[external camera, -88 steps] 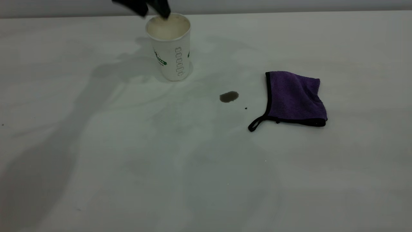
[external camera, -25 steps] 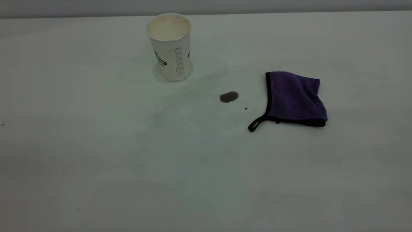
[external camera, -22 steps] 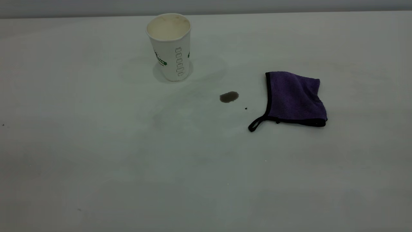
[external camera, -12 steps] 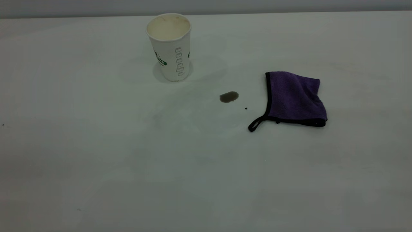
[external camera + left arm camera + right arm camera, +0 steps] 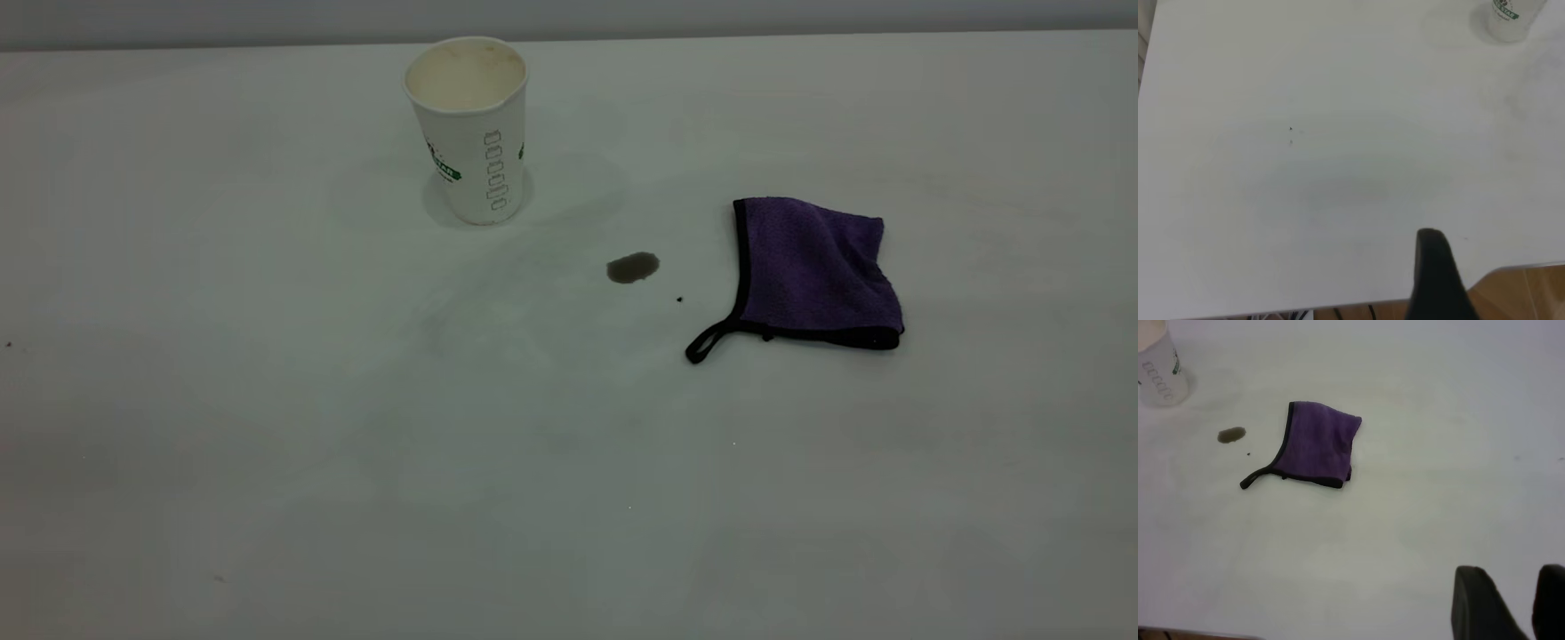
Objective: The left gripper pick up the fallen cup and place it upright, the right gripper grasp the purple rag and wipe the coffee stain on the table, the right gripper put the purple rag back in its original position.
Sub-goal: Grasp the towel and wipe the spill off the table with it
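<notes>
The cup (image 5: 471, 133) stands upright at the back of the table (image 5: 356, 427), mouth up, with nothing holding it. The coffee stain (image 5: 633, 268) lies between the cup and the purple rag (image 5: 813, 267), which lies folded and flat with its black loop toward the stain. Neither gripper is in the exterior view. My left gripper (image 5: 1436, 273) is far from the cup (image 5: 1509, 17), over the table's edge. My right gripper (image 5: 1511, 587) is open and empty, well away from the rag (image 5: 1318, 447), the stain (image 5: 1231, 435) and the cup (image 5: 1158, 373).
A tiny black speck (image 5: 679, 300) lies between the stain and the rag's loop. The left wrist view shows the table's edge with wooden floor (image 5: 1525, 293) beyond it.
The left gripper, at the cup's rim 3.5 s ago, has left the exterior view along with its shadow. In the last second nothing has moved.
</notes>
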Controlling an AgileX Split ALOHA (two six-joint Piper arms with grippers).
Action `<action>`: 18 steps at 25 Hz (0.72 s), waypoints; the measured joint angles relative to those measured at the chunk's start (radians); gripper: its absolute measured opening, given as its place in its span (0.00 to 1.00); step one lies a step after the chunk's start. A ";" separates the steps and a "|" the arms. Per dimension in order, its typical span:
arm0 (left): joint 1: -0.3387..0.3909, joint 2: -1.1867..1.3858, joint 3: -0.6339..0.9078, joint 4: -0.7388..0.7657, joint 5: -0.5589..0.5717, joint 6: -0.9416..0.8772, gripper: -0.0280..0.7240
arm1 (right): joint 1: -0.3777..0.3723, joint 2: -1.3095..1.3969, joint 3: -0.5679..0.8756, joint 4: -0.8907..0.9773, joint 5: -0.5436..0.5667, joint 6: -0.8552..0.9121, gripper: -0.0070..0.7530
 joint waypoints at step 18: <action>0.000 0.000 0.000 0.000 0.001 0.000 0.74 | 0.000 0.318 -0.184 -0.018 -0.051 0.003 0.67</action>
